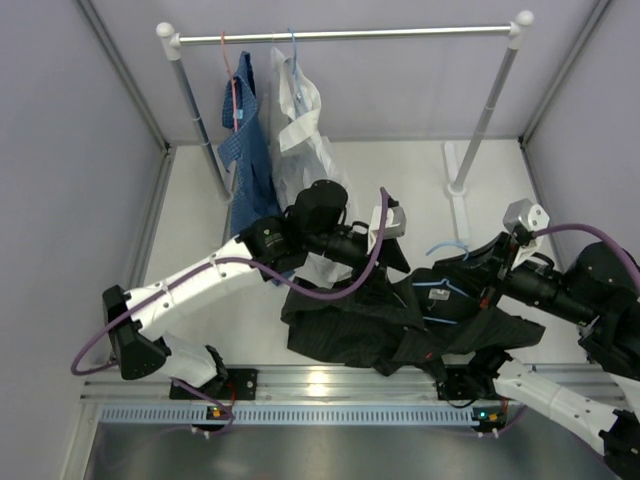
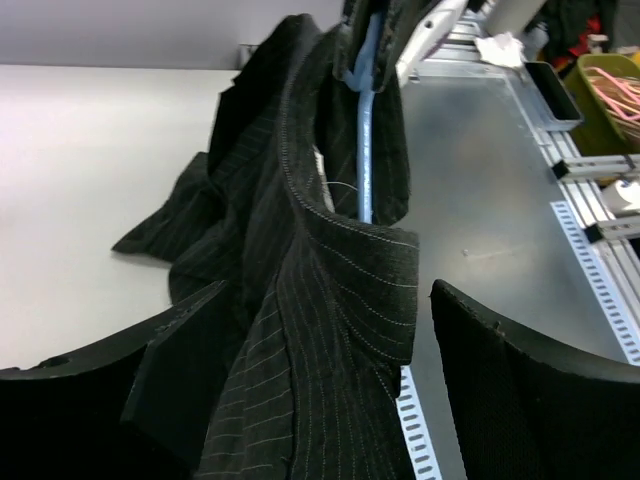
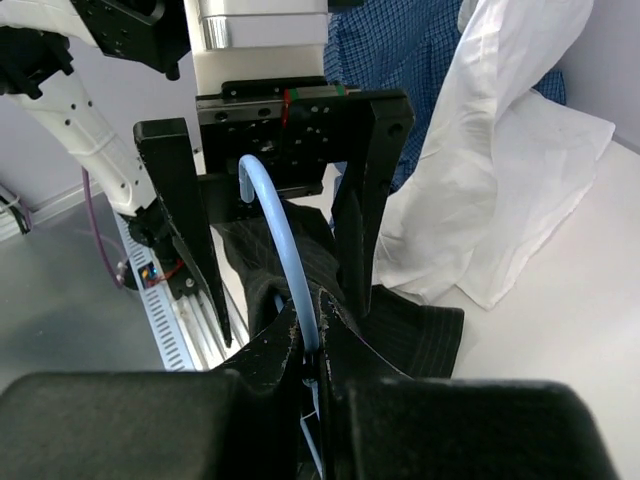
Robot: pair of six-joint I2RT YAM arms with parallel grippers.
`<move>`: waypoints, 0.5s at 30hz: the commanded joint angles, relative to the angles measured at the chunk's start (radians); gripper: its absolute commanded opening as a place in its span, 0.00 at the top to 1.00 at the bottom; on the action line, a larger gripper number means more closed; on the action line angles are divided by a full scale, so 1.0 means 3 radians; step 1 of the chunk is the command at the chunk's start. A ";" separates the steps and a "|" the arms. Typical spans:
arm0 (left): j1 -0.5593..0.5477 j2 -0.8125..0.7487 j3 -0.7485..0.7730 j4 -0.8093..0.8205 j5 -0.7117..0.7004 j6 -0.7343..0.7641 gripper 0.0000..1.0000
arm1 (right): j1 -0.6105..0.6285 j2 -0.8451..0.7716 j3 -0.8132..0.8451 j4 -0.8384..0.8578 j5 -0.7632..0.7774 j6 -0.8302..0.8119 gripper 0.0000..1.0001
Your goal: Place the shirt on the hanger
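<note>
Our left pincer stands wide open, its two fingers either side of a stitched front edge of the shirt and, as far as we can tell, not pinching it. Just beyond that fold the hanger runs up through the black cloth to our right pincer, which is clamped shut on the pale blue wire with shirt fabric bunched around the grip. The hook end curls up between the two pincers, which face each other closely.

We judge that we are mid-way through threading the hanger into the shirt: the wire sits inside the neck area, but most of the garment lies heaped on the tabletop. The next move, we think, calls for the left pincer to close on the collar edge and draw it over a hanger shoulder as the right lets go of the wire.

Our left arm reaches diagonally from its near-left base to the middle; our right arm folds in low from the right.
</note>
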 commanded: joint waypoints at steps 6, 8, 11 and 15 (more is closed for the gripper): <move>-0.0098 0.0109 0.0093 0.0056 0.0447 0.0072 0.59 | 0.0029 -0.0053 0.0020 0.0361 -0.0063 -0.0010 1.00; -0.0098 0.0088 0.0037 0.0056 0.0350 0.0098 0.63 | 0.0029 -0.0078 0.0000 0.0412 0.0038 0.0010 1.00; -0.0098 -0.0049 -0.0157 0.0056 0.0268 0.0230 0.65 | 0.0035 -0.0160 -0.0001 0.0423 0.0542 0.0143 1.00; -0.0098 -0.0228 -0.0357 0.0056 0.0104 0.0374 0.81 | 0.0029 -0.0313 -0.0031 0.0428 0.1015 0.0312 1.00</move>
